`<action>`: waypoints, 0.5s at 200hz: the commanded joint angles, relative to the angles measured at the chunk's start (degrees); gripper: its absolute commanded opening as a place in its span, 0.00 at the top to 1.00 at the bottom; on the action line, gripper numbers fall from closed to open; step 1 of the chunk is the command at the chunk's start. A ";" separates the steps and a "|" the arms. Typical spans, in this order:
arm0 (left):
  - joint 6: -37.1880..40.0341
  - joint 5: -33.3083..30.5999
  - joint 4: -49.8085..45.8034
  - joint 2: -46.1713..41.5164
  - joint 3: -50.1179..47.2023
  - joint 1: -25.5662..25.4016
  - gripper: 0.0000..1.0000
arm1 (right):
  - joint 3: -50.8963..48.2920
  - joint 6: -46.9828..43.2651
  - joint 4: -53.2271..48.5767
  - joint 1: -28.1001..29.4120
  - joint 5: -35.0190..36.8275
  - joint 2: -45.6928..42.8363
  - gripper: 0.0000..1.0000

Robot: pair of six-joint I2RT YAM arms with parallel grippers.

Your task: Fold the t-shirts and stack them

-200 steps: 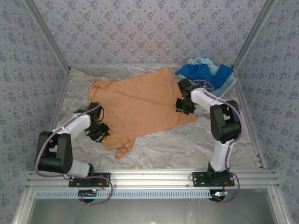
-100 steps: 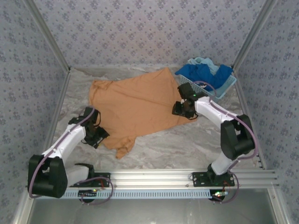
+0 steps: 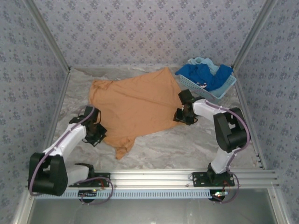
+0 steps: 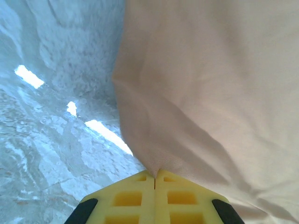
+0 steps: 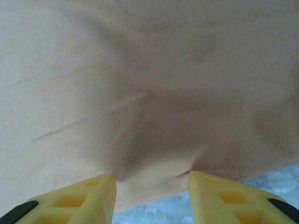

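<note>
An orange-tan t-shirt (image 3: 135, 105) lies spread on the marbled table (image 3: 187, 144), a bunched corner trailing toward the front. My left gripper (image 3: 99, 135) sits at its left edge; in the left wrist view the yellow jaws of that gripper (image 4: 154, 175) are shut on a pinch of the orange cloth (image 4: 210, 93). My right gripper (image 3: 182, 115) rests at the shirt's right edge, and in the right wrist view this gripper (image 5: 152, 184) stands open, its fingers straddling the hem of the shirt (image 5: 140, 107). Royal blue and pale aqua t-shirts (image 3: 205, 72) lie heaped in the basket.
A light blue perforated basket (image 3: 223, 91) stands at the back right corner, just beyond the right arm. Patterned walls and metal frame posts close in the table on three sides. Bare marbled table shows in front of the shirt.
The left gripper has closed further on the shirt's left edge. The right arm drew back a little along the right edge, its jaws wider than a second ago.
</note>
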 commanded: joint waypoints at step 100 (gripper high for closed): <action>8.24 -6.53 -10.82 8.12 21.39 1.69 1.00 | 5.93 -4.26 -4.86 -1.48 3.68 4.81 0.55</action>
